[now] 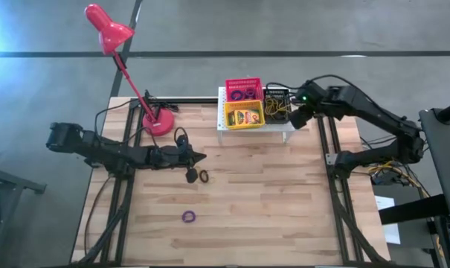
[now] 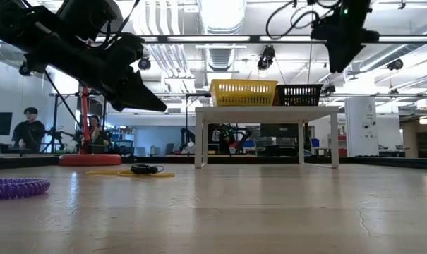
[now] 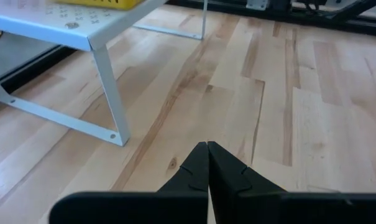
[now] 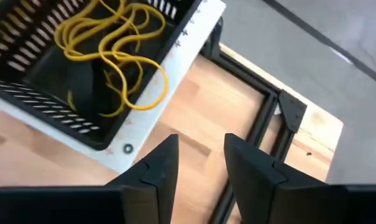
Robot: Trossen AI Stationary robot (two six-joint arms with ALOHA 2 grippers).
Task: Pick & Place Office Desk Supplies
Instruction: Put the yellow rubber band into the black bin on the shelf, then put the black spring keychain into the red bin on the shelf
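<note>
Two arms share the work: the right gripper (image 1: 297,117) hangs by the black basket (image 1: 277,104) at upper centre-right of the high view, its fingers parted and holding nothing, with a tangle of yellow loops (image 4: 116,46) lying in that basket; the left gripper (image 1: 201,156) sits clenched shut and empty at centre-left, just above a dark loop (image 1: 202,176) on the table. Judging by this, a drop into the basket looks finished, so the next pick is best made by lifting the right arm clear of the basket rim before swinging away, then coming straight down over a loop with fingers spread wide. Counted: three baskets on the white shelf (image 1: 223,125), pink-red (image 1: 243,89), yellow (image 1: 244,115) and black; one purple loop (image 1: 188,217) at lower centre; one dark loop; one red lamp (image 1: 109,30) at upper left
</note>
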